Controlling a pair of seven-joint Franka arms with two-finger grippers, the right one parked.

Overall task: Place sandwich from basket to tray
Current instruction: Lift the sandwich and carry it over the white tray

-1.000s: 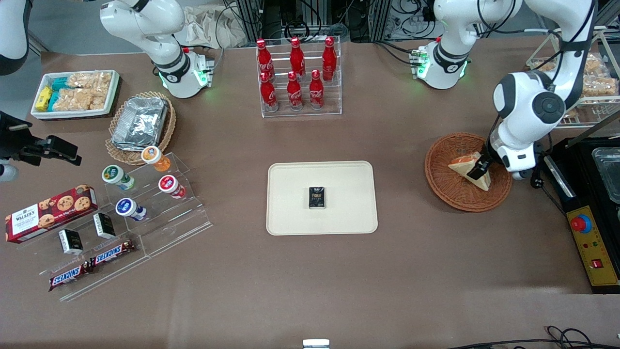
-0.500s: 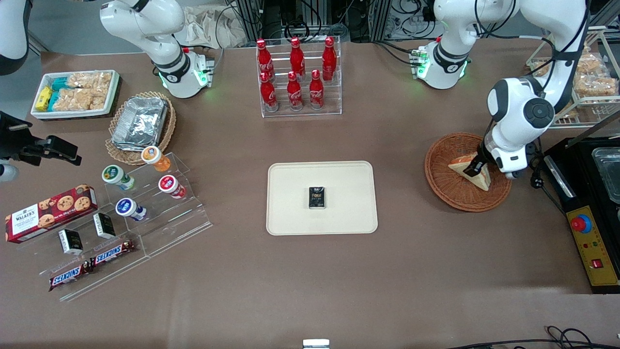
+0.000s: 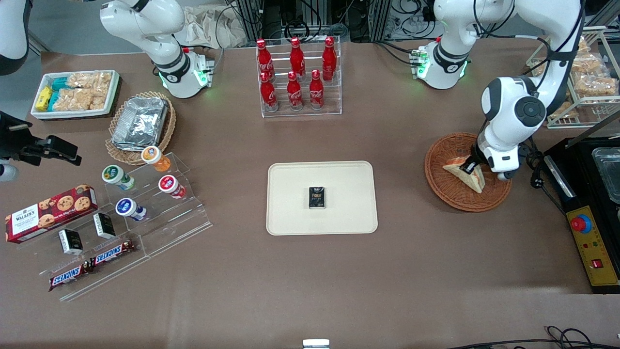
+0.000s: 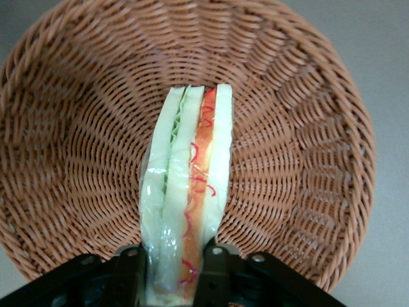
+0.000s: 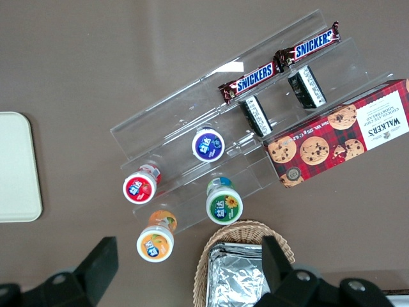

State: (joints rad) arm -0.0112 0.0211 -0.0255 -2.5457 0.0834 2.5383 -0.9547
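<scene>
The sandwich (image 3: 466, 174) is a plastic-wrapped white-bread wedge with orange-red and green filling. It is over the reddish-brown wicker basket (image 3: 448, 186) at the working arm's end of the table. My left gripper (image 3: 469, 167) is shut on it, and its tip points toward the tray. In the left wrist view the black fingers (image 4: 214, 272) press both bread faces of the sandwich (image 4: 188, 192), with the basket (image 4: 77, 147) beneath. The cream-beige tray (image 3: 290, 213) lies at the table's middle with a small black pack (image 3: 317, 198) on it.
A clear rack of red cola bottles (image 3: 296, 77) stands farther from the front camera than the tray. A black unit with a yellow control box (image 3: 593, 245) lies beside the basket. Snacks, yoghurt cups (image 3: 140, 182) and a tan basket of foil containers (image 3: 140, 123) lie toward the parked arm's end.
My left gripper has risen and shifted a little toward the tray with the sandwich in its grip. The sandwich has turned and lifted from the basket floor.
</scene>
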